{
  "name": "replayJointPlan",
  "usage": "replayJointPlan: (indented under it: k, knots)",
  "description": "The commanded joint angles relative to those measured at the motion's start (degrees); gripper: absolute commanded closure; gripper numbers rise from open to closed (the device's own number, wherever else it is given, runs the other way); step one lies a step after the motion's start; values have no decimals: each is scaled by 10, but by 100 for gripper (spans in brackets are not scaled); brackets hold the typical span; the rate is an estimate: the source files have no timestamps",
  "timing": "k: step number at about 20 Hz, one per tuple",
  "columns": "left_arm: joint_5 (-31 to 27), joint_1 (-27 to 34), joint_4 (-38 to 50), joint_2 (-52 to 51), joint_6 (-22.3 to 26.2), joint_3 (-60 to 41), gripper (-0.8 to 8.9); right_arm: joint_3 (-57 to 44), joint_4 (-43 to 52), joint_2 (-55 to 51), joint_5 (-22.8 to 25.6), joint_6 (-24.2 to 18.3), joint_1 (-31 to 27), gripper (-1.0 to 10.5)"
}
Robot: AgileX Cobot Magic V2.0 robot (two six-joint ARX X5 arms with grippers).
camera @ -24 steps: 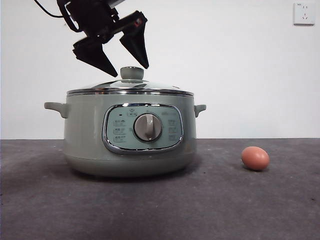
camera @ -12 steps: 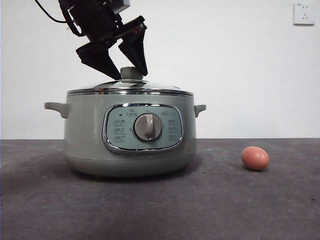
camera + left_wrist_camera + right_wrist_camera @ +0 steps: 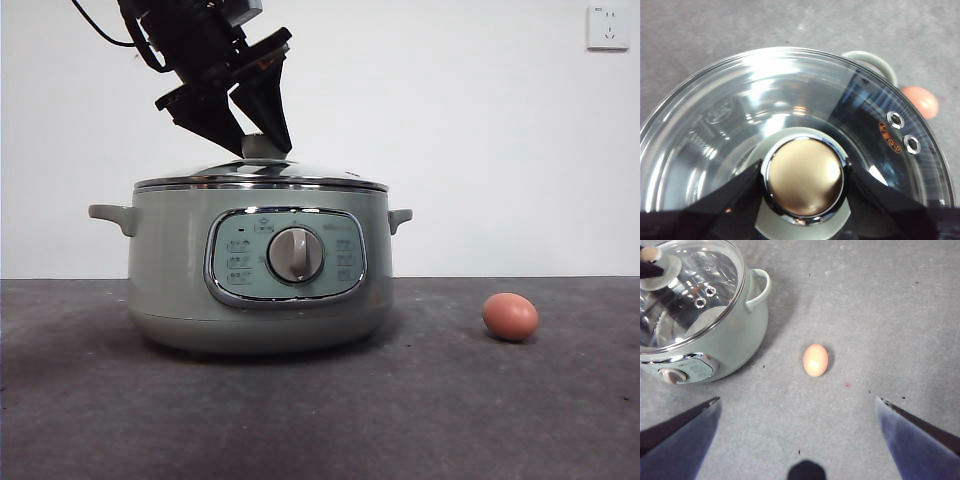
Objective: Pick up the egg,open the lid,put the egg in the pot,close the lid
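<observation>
One egg point(image 3: 510, 316), one pot point(image 3: 170, 270), one lid point(image 3: 705, 120); left tool point(image 3: 804, 176) brackets its knob point(image 3: 805, 177), right tool point(image 3: 797, 405) hangs spread.

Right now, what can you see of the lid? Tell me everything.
The lid is a round, shallow dome of clear glass with a shiny steel rim. Two small metal-ringed vent holes pierce the glass, beside an orange sticker. Its pale green knob has a brassy, chrome-ringed top. It sits level and closed on the pot. The left gripper straddles the knob, jaws at either side of it.

Lid point(image 3: 262, 172) closed on green pot point(image 3: 170, 270), brown egg point(image 3: 510, 316) beside
</observation>
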Motion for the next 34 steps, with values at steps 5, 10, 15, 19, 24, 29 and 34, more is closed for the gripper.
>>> replayJointPlan:
  k: [5, 10, 15, 19, 24, 29, 34]
  knots:
    - [16, 0, 14, -20, -11, 1, 822, 3, 4, 1, -2, 2, 1, 380]
    - [16, 8, 18, -78, -11, 1, 822, 3, 8, 11, -2, 2, 1, 381]
    - [15, 19, -19, -185, -10, 1, 822, 3, 52, 68, -2, 15, 1, 381]
    - [-9, 31, -80, -285, -4, 1, 822, 3, 102, 160, -1, 17, 12, 382]
    - [-33, 41, -169, -382, -2, 1, 821, 3, 175, 294, 25, 17, 47, 382]
    - [-53, 41, -243, -445, -4, -1, 821, 5, 234, 396, 60, 17, 83, 382]
    - [-53, 41, -295, -479, -7, -5, 821, 5, 262, 455, 96, 14, 98, 383]
